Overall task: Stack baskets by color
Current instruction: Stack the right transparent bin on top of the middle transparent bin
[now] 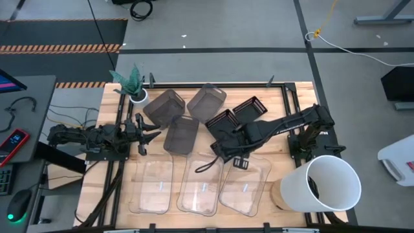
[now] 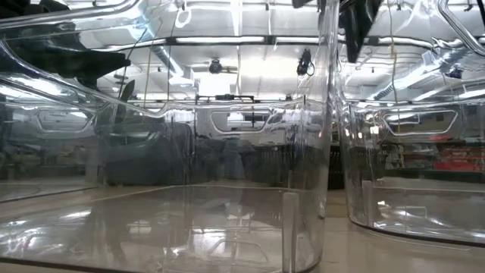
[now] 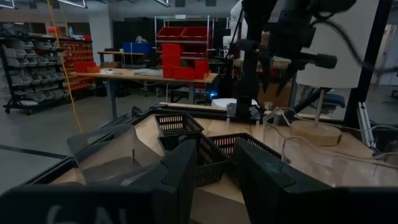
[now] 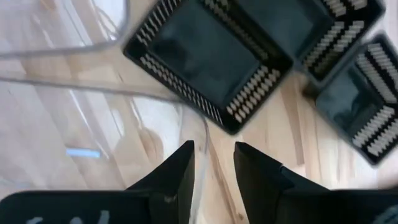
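Three clear baskets (image 1: pixel 202 189) stand side by side along the near half of the table; their walls fill the low view (image 2: pixel 326 152). Three smoky grey baskets (image 1: pixel 181 134) sit at the far middle. The black slatted baskets (image 1: pixel 249 109) lie to their right and show from above in the right wrist view (image 4: pixel 211 62). My right gripper (image 1: pixel 220 154) (image 4: pixel 214 146) points down, open, over the far rim of a clear basket (image 4: pixel 200 134) beside the black ones. That rim runs under the gap between its fingers. My left gripper (image 1: pixel 150 131) (image 3: pixel 214 149) waits level and open at the table's left.
A big white bucket (image 1: pixel 326 184) stands upright at the near right corner, on a round wooden base (image 3: pixel 314 132). A small white plant pot (image 1: pixel 137 96) stands at the far left. Black frame rails (image 1: pixel 284 103) border the table.
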`<state>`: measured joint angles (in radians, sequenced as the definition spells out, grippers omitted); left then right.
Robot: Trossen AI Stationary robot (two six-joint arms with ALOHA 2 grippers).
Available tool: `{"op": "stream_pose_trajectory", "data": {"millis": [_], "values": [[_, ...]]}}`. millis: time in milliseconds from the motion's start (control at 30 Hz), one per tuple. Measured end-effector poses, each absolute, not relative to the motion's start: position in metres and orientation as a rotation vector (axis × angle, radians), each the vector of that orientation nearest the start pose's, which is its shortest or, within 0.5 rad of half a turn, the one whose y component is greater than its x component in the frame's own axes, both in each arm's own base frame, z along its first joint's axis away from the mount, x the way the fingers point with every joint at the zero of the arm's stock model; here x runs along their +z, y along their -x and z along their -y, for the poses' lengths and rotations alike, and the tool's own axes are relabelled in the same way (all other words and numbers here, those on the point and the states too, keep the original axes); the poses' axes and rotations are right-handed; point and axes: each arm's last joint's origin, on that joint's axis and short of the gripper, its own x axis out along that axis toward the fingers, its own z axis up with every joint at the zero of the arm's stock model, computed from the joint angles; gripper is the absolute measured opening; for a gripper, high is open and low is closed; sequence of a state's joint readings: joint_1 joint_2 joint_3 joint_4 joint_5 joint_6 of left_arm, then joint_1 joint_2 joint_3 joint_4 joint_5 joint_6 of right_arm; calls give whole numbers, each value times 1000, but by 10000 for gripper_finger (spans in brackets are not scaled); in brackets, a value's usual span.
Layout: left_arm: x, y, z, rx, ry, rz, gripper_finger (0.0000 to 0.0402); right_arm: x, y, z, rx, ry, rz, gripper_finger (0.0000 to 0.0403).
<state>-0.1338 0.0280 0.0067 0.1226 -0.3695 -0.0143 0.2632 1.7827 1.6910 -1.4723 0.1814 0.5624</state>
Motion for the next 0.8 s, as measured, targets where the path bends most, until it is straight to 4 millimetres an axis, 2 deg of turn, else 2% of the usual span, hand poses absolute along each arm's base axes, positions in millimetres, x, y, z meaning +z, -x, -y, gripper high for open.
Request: {"op": "stream_pose_trajectory", "data": {"millis": [167, 367, 467, 600, 800], "values": [[175, -97, 3, 235, 40, 100, 117, 300, -297, -78, -391, -121, -1503, 120], [175, -97, 3, 235, 40, 100, 117, 305, -261, -70, -414, -263, -1493, 120], [175, -97, 3, 235, 40, 100, 117, 302, -249, -68, -414, -327, -1482, 120], [175, -97, 3, 235, 40, 100, 117, 293, -245, -71, -373, -389, -1485, 131], [175, -97, 3, 235, 40, 100, 117, 272, -259, -77, -386, -394, -1550, 185]]}}
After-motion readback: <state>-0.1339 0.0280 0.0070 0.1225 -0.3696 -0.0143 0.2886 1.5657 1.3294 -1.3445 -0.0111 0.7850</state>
